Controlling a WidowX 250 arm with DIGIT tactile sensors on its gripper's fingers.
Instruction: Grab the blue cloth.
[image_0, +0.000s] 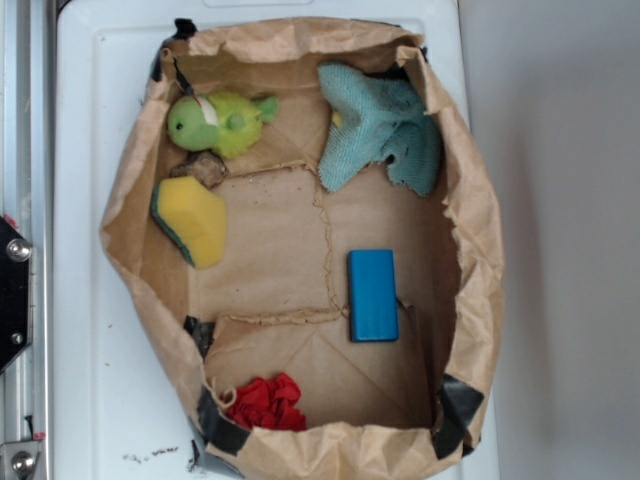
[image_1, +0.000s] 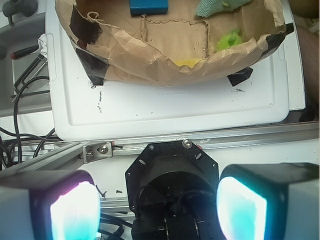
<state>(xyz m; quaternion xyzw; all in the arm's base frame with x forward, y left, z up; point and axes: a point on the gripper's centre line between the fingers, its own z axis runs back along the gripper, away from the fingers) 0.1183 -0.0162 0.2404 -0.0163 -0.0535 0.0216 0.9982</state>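
Overhead, exterior view: brown paper bag (image_0: 470, 250), cut low and taped at the corners with black tape (image_0: 455, 405), resting on a white tray (image_0: 80, 330). Blue cloth (image_0: 375, 125), teal and coarsely knit, bunched in irregular folds in the upper right corner of the bag, leaning against the paper wall. Green plush toy (image_0: 220, 120) in the upper left corner, well apart from the cloth. Small brownish object (image_0: 205, 168) just below the toy, identity unclear. Yellow sponge (image_0: 192, 220) with a dark underside, near the left wall below that object. Bright-blue rectangular block (image_0: 372, 295) lying flat, right of centre, between the cloth and the near edge. Small red cloth (image_0: 268, 403) crumpled at the lower edge, near the tape. No arm visible from above.

Wrist view: tool (image_1: 155, 210) held away from the bag, above a metal rail (image_1: 150, 145) at the edge of the white tray; fingers (image_1: 75, 212) spread wide to either side of the black mount, with nothing between them. Bag seen at the top edge of the picture; only a corner of the blue cloth (image_1: 212, 7), part of the block (image_1: 148, 6), and glimpses of green and yellow visible over the paper rim. Black cables (image_1: 20, 100) at far left.
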